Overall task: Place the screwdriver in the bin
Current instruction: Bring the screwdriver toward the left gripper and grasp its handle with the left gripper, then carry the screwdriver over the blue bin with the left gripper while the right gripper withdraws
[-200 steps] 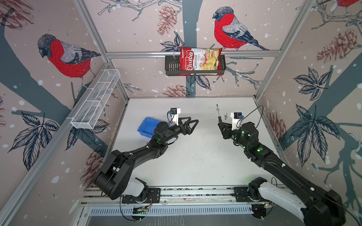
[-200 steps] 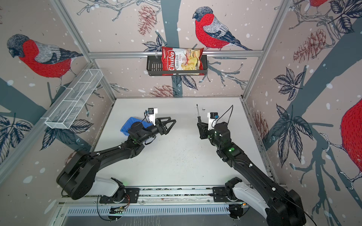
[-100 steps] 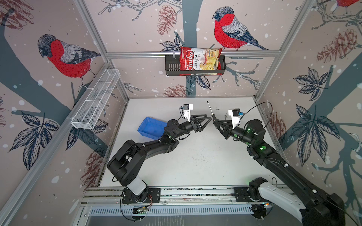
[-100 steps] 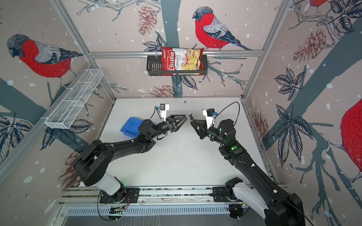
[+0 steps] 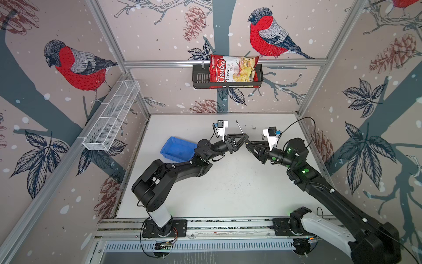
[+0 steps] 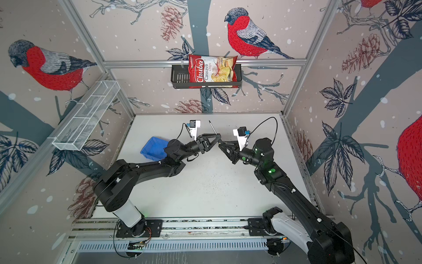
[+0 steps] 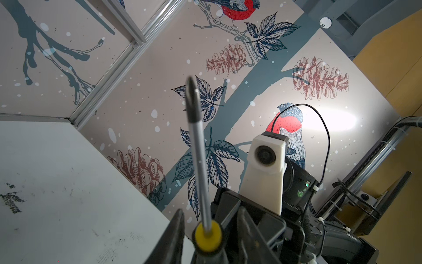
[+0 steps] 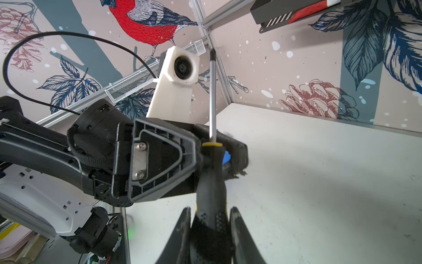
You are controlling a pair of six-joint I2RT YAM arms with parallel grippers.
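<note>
While right fingers [image 8: 180,233] grip, left [image 7: 177,230] flank screwdriver [image 7: 199,171].

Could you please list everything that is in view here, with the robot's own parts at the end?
screwdriver: one, black handle with a yellow collar, held above the table where the two arms meet.
bin: one, blue, on the table's left side, partly hidden by the left arm.
wire basket: one, white, on the left wall.
shelf basket: one, black, on the back wall.
chips bag: one, red and white, in the shelf basket.
table: one, white, under both arms.
left end effector: one, black, jaws either side of the handle's top; contact unclear.
right end effector: one, black, shut on the handle's lower part.
</note>
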